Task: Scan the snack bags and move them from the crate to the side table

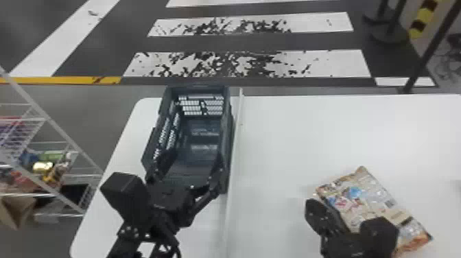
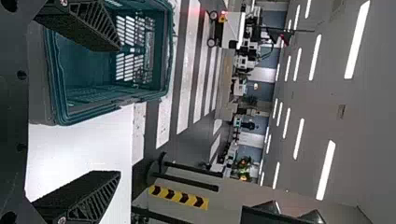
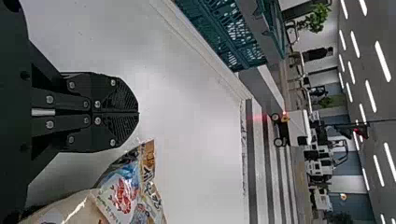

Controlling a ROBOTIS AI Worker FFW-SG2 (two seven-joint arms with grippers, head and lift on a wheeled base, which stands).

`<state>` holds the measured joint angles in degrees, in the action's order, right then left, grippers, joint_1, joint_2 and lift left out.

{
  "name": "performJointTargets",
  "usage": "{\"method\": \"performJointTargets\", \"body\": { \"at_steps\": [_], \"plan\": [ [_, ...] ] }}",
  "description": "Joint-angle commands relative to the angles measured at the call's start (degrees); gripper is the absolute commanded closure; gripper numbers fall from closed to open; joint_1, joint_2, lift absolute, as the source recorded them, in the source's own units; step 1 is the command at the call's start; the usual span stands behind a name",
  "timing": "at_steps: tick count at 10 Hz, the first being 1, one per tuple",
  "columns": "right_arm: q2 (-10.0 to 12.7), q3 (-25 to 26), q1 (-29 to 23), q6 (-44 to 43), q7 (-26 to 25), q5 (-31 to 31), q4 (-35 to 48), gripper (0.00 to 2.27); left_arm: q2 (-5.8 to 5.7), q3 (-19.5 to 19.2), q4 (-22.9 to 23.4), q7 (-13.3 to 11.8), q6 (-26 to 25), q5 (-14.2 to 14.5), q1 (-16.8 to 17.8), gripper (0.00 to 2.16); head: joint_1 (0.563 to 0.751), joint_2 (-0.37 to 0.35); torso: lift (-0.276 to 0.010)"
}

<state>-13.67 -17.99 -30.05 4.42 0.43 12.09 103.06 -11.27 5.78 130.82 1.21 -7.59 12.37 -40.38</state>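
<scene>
Dark floor with worn white stripes (image 1: 247,65) and a yellow line lies beyond the smooth white table (image 1: 308,137) before us, and a white wire rack (image 1: 49,117) of colourful packets stands off its left edge. On the table's left part we have the dark blue-green plastic crate with perforated walls (image 1: 227,137), its long side next to a raised white strip (image 1: 236,137) that divides the tabletop. Our left gripper (image 1: 195,156) is at the crate's near end, its two black fingers spread wide with a gap between them; from the wrist of our left gripper (image 2: 120,109), we see one finger in front of the crate and the other against the white tabletop. Across the strip, the shiny cream-and-brown snack bag with blue and red print (image 1: 374,192) lies flat and slantwise on the table. Our right gripper (image 1: 312,206) is right by it, its fingers pressed together with nothing between them; in the view from the wrist of our right gripper (image 3: 138,112), we see the bag beside those closed fingers, though we cannot tell whether they touch it.
</scene>
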Motion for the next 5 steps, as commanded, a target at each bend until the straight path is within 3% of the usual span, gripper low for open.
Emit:
{"method": "performJointTargets", "body": {
  "at_steps": [1,5],
  "plan": [
    [0.93,1.29,1.4,2.22,-0.43,-0.14,-0.67,2.24,-0.41,0.9,0.23,0.02,-0.11,-0.06,0.39,0.05,0.695,0.126,-0.087],
    [2.42,6.56,4.12,6.79,-3.85,-0.05,-0.67,2.24,-2.88,3.19,1.02,-0.07,-2.22,-0.06,1.98,0.05,0.695,0.03,-0.087]
  ]
}}
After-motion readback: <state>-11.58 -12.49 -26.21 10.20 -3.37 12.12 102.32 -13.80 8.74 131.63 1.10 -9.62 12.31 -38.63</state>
